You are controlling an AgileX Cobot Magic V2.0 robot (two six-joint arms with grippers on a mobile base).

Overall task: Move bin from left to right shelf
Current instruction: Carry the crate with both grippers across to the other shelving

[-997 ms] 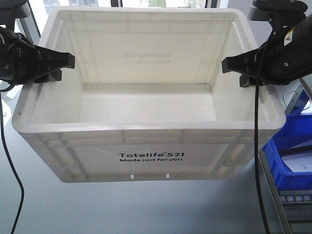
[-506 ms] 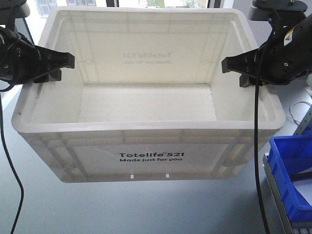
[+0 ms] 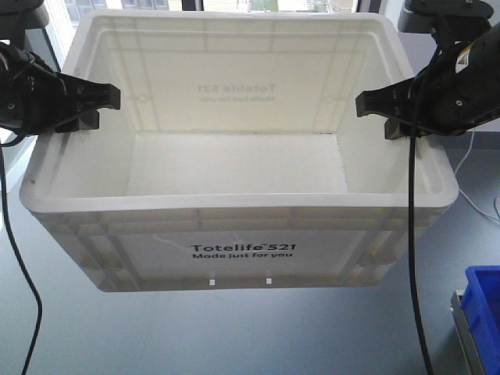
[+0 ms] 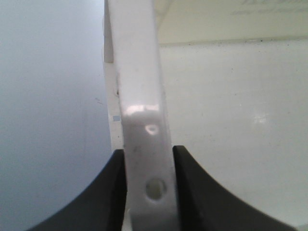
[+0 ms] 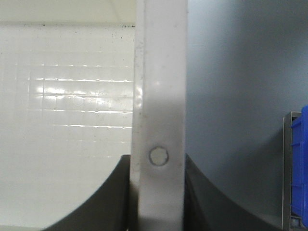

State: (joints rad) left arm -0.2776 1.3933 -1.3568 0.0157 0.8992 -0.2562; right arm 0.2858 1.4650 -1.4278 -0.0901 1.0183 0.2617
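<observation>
- Front view: bright daylight comes through the windows at 12 o'clock, which are blown out to near white.
- The white bin is evenly lit, and its inner walls look pale and washed out.
- Left wrist view: the close rim is soft and out of focus, with small glare spots at centre. The left gripper at 6 o'clock is near-black.
- Right wrist view: sharper, with a grid of glare on the bin's floor at 9 o'clock.

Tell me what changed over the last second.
The blue bin at lower right slid down and rightward in the front view, nearly out of frame; the base seems to be moving. The white Totelife tote stayed put, left gripper and right gripper still shut on its side rims.
</observation>
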